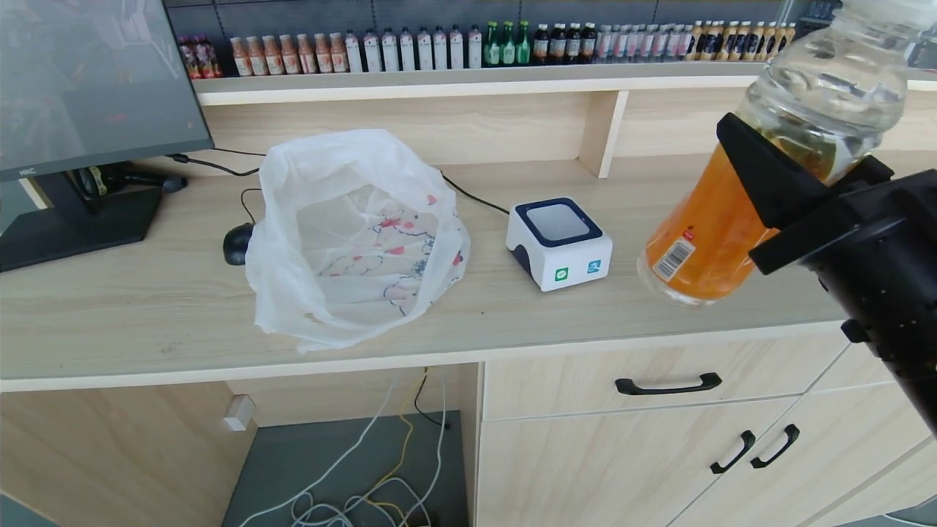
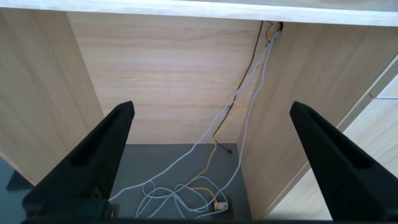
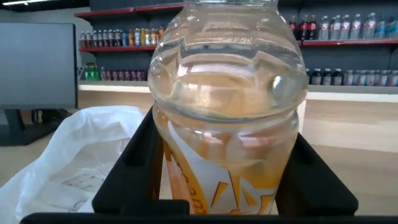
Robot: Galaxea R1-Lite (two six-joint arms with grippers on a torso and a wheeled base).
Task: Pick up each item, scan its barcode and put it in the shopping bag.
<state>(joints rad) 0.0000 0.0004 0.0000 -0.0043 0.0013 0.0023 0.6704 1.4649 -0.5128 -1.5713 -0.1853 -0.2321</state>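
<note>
My right gripper [image 1: 805, 172] is shut on an orange drink bottle [image 1: 721, 219], held tilted in the air above the counter's right part, to the right of the scanner. The bottle's barcode label [image 1: 673, 258] faces forward near its base. In the right wrist view the bottle [image 3: 227, 124] sits between the black fingers [image 3: 134, 168]. The white scanner [image 1: 558, 241] with its dark top window stands mid-counter. An open white plastic shopping bag [image 1: 351, 234] stands left of it. My left gripper [image 2: 208, 168] is open below the counter, facing the recess with cables.
A monitor [image 1: 88, 80] on its stand occupies the counter's [image 1: 146, 307] far left, with a black mouse [image 1: 238, 243] beside the bag. A shelf of bottles [image 1: 476, 45] runs along the back. Drawers with black handles [image 1: 667, 385] lie under the counter at right; loose cables [image 1: 366, 483] lie on the floor.
</note>
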